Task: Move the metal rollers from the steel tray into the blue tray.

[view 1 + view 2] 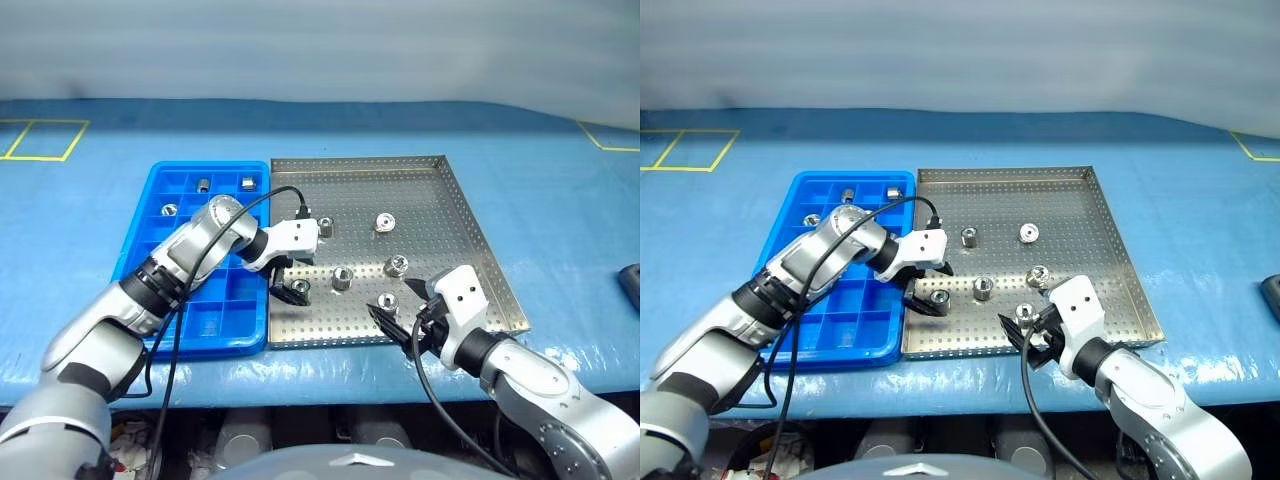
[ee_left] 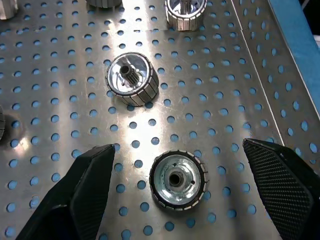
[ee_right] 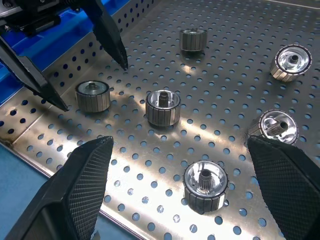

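The steel tray [image 1: 440, 205] lies mid-table with the blue tray [image 1: 222, 318] against its left side. Several metal rollers stand on the steel tray's perforated floor. Three more rollers [image 1: 203, 184] sit in the blue tray's far compartments. My left gripper [image 1: 288, 286] is open and points down over the steel tray's front left. Its fingers straddle one roller [image 2: 177, 180] without touching it. My right gripper [image 1: 396, 323] is open low over the tray's front rim, with a roller [image 3: 205, 186] between and just ahead of its fingers.
The trays rest on a blue table cover [image 1: 560, 200]. Yellow tape marks lie at the far left [image 1: 40, 140] and far right [image 1: 605, 138]. A dark object [image 1: 630, 285] sits at the right edge. A black cable [image 1: 190, 300] loops along my left arm.
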Motion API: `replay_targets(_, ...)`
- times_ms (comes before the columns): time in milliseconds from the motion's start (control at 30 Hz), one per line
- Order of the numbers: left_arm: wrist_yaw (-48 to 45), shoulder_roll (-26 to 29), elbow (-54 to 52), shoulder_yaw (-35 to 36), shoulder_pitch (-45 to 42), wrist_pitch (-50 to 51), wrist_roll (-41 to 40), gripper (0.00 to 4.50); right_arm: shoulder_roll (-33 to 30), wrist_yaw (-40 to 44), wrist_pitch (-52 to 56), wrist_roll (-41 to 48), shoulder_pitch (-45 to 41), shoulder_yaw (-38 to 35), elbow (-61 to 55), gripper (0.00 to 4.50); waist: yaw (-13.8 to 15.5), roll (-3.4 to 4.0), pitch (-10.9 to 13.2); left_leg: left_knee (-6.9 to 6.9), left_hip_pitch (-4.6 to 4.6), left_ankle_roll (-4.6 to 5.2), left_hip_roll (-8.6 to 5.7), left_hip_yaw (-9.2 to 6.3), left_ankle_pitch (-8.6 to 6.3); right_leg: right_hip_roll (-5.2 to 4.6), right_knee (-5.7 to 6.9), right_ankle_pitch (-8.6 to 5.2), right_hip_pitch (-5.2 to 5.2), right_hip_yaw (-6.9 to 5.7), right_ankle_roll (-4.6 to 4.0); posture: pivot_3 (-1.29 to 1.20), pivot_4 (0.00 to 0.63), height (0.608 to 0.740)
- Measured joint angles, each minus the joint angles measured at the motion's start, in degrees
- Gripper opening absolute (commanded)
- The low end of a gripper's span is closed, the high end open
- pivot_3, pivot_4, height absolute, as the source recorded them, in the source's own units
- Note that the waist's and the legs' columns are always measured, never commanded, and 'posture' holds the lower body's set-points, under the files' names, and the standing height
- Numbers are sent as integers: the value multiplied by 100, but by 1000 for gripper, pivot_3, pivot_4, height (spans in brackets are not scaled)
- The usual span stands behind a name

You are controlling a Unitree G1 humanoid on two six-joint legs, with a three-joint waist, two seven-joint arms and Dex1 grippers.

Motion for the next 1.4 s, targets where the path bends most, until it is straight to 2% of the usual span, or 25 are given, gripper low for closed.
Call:
replay_targets(400, -739, -263, 800, -455, -320, -1026, 1007, 4459, 212, -33, -163, -212, 79, 54, 0, 4500, -75, 1, -1, 2, 2, 1, 1, 0, 0, 1, 2, 0, 1, 1, 0, -26, 150, 740)
replay_targets(500, -859, -389, 981, -467, -392, -1183, 1209, 3904, 252, -33, -189, -284, 73, 103, 0, 4500, -80, 1, -1, 4, 2, 1, 1, 0, 0, 1, 4, 0, 2, 2, 0, -37, 150, 740)
replay_targets(667, -988, -487, 1132, -464, -440, -1369, 1398, 2302, 323, -40, -218, -328, 114, 107, 0, 4500, -93, 2, -2, 6, 2, 1, 1, 0, 0, 1, 6, 0, 2, 4, 1, -41, 150, 740)
replay_targets(700, -1023, -487, 1134, -463, -440, -1396, 1436, 1866, 327, -41, -244, -342, 128, 107, 0, 4500, -102, 2, -2, 7, 2, 1, 1, 0, 0, 1, 7, 0, 2, 4, 1, -41, 150, 740)
replay_targets(900, -1074, -483, 1111, -385, -404, -1350, 1458, 1787, 356, -48, -264, -434, 125, 109, 0, 4500, -133, 2, -2, 8, 3, 1, 1, 0, 0, 2, 10, 0, 2, 4, 1, -29, 150, 740)
replay_targets(1067, -734, -490, 874, 402, -182, -703, 1084, 1787, 369, -31, -263, -452, 75, 148, 0, 4500, -136, 1, -1, 8, 0, 1, 4, -2, 0, 2, 10, 14, -2, 2, 25, -12, 150, 740)
replay_targets(1267, 364, -357, -182, 2070, 445, 520, 427, 1787, 391, 4, -252, -446, -103, 286, 8, 4500, -141, 3, 0, 2, 3, 1, 7, -4, 0, 3, 12, 15, -2, 3, 26, 64, 150, 740)
replay_targets(1400, 1525, -577, -1254, 3321, 1238, 1327, -14, 1787, 387, 79, -243, -447, -562, 514, 124, 4500, -63, 2, 0, 7, 4, 0, 6, -9, 0, 1, 15, 17, 1, -3, 28, 121, 150, 740)
